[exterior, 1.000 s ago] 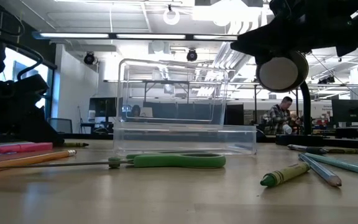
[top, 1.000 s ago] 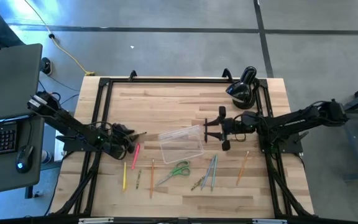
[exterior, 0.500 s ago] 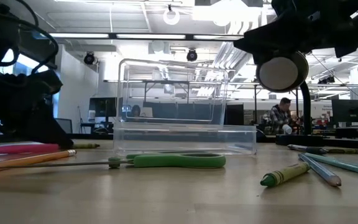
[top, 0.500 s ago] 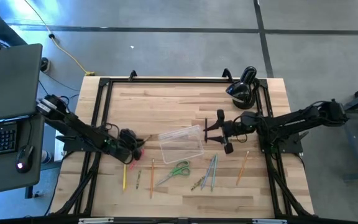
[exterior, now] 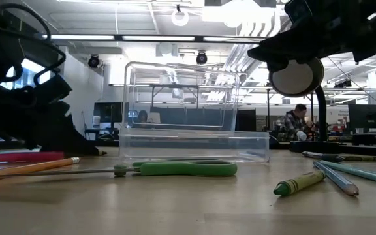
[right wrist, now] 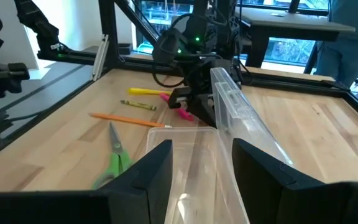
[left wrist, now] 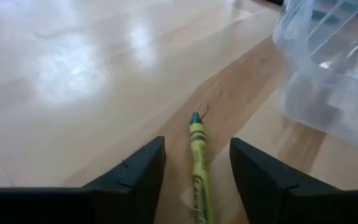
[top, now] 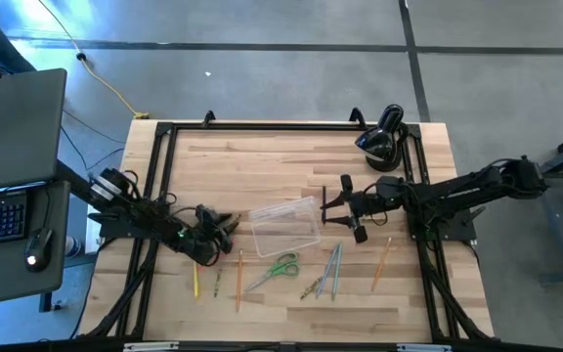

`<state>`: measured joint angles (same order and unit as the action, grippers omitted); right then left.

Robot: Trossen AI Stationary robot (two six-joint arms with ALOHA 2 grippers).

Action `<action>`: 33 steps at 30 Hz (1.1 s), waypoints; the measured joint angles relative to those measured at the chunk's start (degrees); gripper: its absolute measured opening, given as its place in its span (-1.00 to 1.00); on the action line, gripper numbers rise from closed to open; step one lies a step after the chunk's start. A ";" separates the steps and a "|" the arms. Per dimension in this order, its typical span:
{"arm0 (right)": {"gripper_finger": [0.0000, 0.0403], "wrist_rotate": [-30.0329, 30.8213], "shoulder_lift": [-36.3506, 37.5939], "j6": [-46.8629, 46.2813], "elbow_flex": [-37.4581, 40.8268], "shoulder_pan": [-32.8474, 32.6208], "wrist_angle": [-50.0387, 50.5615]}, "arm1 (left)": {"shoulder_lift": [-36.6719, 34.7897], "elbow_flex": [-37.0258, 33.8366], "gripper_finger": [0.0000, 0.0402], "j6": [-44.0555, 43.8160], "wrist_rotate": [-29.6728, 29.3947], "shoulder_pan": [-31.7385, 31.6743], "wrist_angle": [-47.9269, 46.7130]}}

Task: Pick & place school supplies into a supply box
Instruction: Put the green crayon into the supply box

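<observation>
My left gripper (left wrist: 197, 144) is open and low over the table, left of the supply box (top: 284, 225). One finger stands on each side of a yellow-green crayon (left wrist: 196, 130) that lies flat on the wood, and neither finger touches it. The clear box rests on its bottom with its lid (right wrist: 229, 93) raised. My right gripper (top: 328, 207) hangs open above the box's right end and is clear of it. A pink pen (right wrist: 182, 113) shows under my left gripper. Green-handled scissors (top: 277, 268) and loose pencils (top: 332, 269) lie nearer the front edge.
A black rounded device (top: 383, 137) stands at the far right corner. A yellow pencil (top: 195, 280), an orange pencil (top: 239, 280) and another orange pencil (top: 383, 262) lie toward the front. A black frame (top: 281, 125) borders the table. A laptop (top: 13, 127) sits off its left side.
My left gripper has gone toward the table's right, closer to the supply box, and has sunk a little toward the tabletop. It now covers most of the pink pen. The box and the other supplies lie where they were.
</observation>
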<state>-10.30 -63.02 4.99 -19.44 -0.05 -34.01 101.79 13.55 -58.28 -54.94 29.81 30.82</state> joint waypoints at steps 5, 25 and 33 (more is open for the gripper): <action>-0.27 -0.20 0.00 0.00 0.00 0.00 1.34 | 3.87 0.96 -0.33 -1.47 -3.56 -0.03 -0.05; -0.27 -0.20 -0.01 -1.99 0.00 0.01 2.52 | -3.10 3.12 -0.81 12.23 1.49 1.39 21.69; -0.27 -0.20 0.00 -2.19 0.00 0.02 3.05 | -5.40 13.15 -0.81 23.10 5.44 2.08 12.94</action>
<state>-10.50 -63.03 2.81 -19.44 -0.04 -30.97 96.39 26.70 -35.18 -49.50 31.89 43.76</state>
